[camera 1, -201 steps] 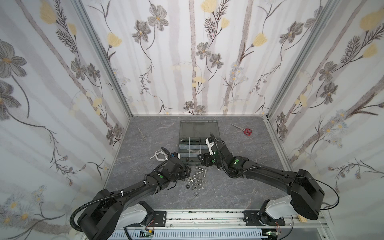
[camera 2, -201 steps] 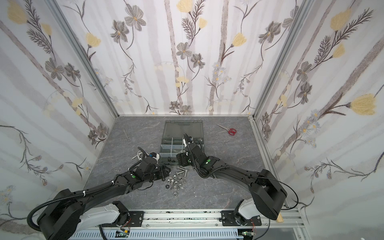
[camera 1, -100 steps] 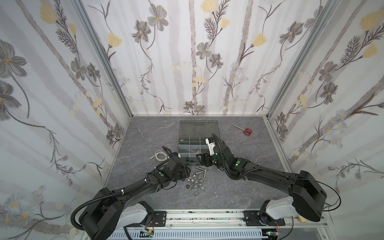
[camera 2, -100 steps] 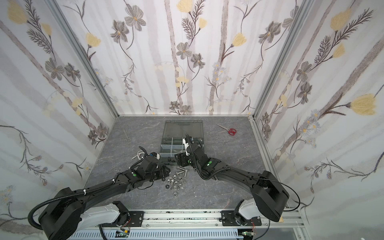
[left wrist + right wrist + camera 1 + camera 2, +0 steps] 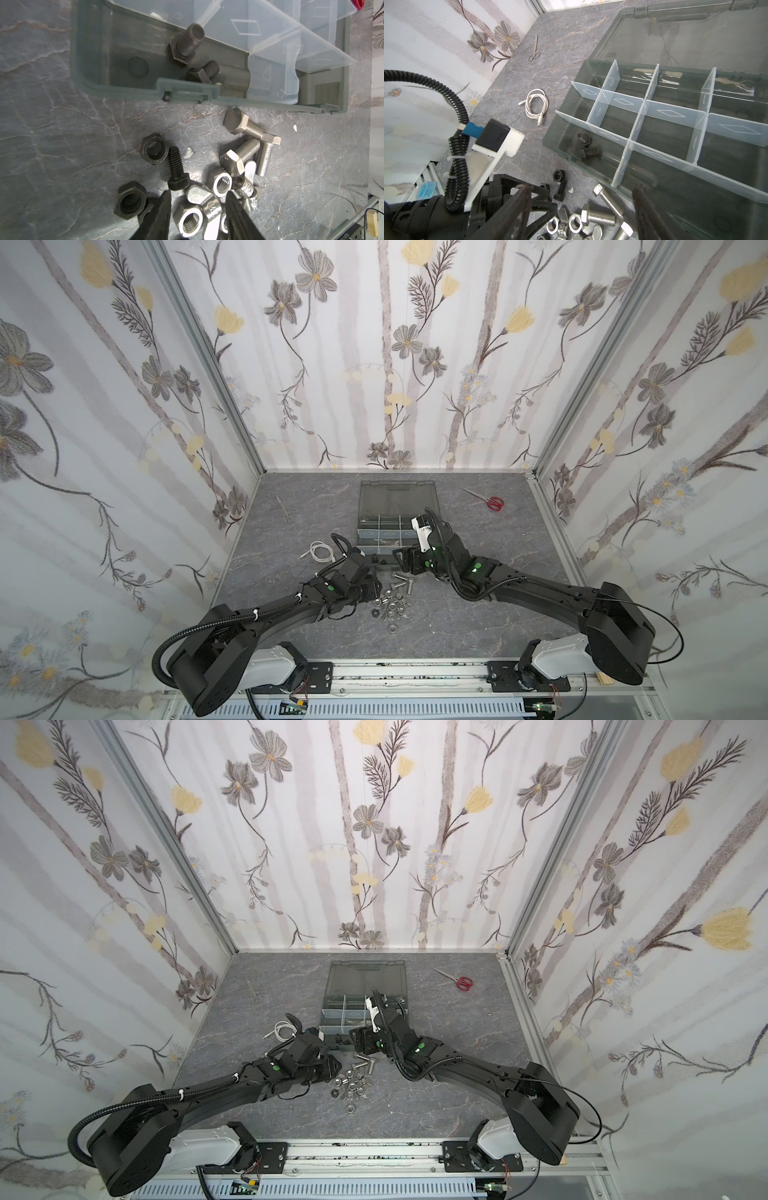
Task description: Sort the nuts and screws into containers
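Hardware lies heaped on the worktop (image 5: pixel 449 635) nearest me. Both top views give only a glittering pile, but the left wrist view lets me count three silver screws (image 5: pixel 245 126), one black screw (image 5: pixel 176 164) and at least three black nuts (image 5: pixel 154 148); the silver nuts (image 5: pixel 222 184) overlap too much to count. My left hand (image 5: pixel 198 194) stands part open astride those silver nuts. Just beyond it my right hand (image 5: pixel 582 188) is spread wide, with nothing between its fingers. Farther on, the nearest corner of the containers (image 5: pixel 616 101) holds two black screws (image 5: pixel 588 154). One pair of red scissors (image 5: pixel 494 502) at the back shows clearly only in the top views.
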### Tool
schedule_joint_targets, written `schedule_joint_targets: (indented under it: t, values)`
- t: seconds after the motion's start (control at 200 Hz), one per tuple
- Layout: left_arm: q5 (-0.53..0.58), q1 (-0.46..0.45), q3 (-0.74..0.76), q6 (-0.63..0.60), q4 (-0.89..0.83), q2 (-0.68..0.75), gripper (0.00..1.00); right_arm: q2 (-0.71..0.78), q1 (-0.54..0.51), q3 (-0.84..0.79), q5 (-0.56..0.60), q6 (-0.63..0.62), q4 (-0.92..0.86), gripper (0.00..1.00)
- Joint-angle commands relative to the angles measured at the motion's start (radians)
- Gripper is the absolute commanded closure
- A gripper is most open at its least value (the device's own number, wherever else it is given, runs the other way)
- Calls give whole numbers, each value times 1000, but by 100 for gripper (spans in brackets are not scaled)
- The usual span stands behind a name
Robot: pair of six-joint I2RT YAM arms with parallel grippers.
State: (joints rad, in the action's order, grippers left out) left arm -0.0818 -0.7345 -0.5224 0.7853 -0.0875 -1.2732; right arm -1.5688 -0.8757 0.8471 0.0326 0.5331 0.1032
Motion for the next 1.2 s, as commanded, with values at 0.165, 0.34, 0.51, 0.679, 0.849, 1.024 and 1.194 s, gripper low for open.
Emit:
schedule_joint_targets:
  t: [0.165, 0.34, 0.51, 0.679, 0.849, 1.024, 1.194]
  values:
    - [16, -16, -21, -6, -14, -56, 58, 12, 0, -10, 1, 15, 41, 23]
    - [23, -20, -38, -17, -18, -87, 61, 9, 0, -12, 1, 16, 42, 23]
    - [31, -22, -49, -24, -25, -112, 64, 13, 0, -19, 1, 16, 43, 23]
    - [41, -24, -52, -24, -33, -131, 68, 13, 1, -19, 0, 16, 45, 23]
    - [45, -28, -60, -29, -40, -155, 73, 12, 1, -20, 0, 16, 46, 23]
    - [48, -31, -76, -37, -44, -168, 76, 19, 1, -30, 21, 8, 56, 23]
    - [73, -32, -98, -50, -44, -181, 78, 11, 1, -7, 23, 13, 19, 24]
